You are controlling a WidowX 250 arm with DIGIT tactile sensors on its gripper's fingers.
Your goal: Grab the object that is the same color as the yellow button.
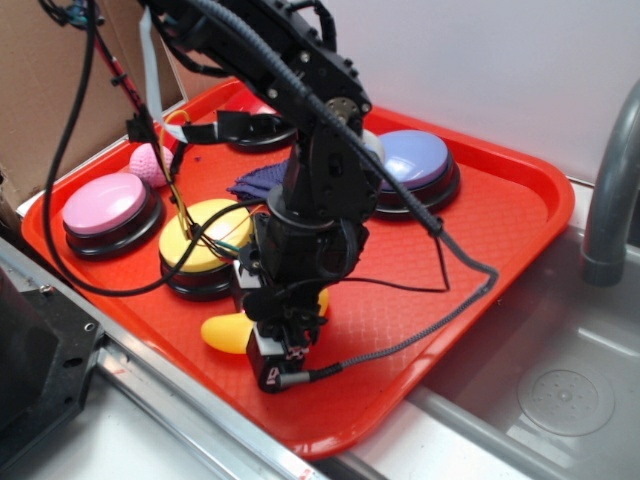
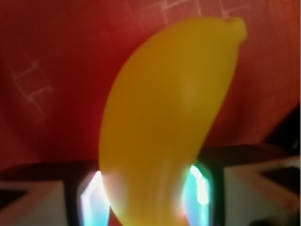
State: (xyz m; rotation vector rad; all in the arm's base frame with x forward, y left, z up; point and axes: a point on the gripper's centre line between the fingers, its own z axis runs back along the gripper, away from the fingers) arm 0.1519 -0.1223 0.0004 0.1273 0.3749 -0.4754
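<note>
From where I stood, the nearest thing was the gripper (image 1: 275, 345), pointed down at the front part of the red tray (image 1: 500, 250), with its wrist camera block hanging just above the tray's floor. The yellow toy banana (image 1: 226, 331) lay on the tray right under it, one rounded end poking out to the left of the black fingers and a sliver of yellow showing on the other side. In the wrist view the banana (image 2: 164, 117) filled most of the picture, running up from between the two fingers (image 2: 87, 200), whose inner faces sat tight against its sides, so the jaws were clamped on the banana. Its stem tip pointed toward the upper right over the red tray surface (image 2: 47, 47).

Just behind the banana stood the yellow button (image 1: 200, 240) on its black base, partly hidden by the arm and crossed by loose wires. To its left sat the pink-topped button (image 1: 106, 205), and behind that a small pink ball (image 1: 150, 165) near the tray's back-left rim. A dark purple cloth (image 1: 262, 182) lay behind the arm. Farther back were a blue-lavender button (image 1: 415, 162) and, at the very rear, a red button (image 1: 258, 125) mostly covered by the arm. A black cable (image 1: 440, 300) trailed across the tray to the right. Beyond the tray's right edge lay a steel sink (image 1: 560, 390) with a grey faucet (image 1: 610, 180).
</note>
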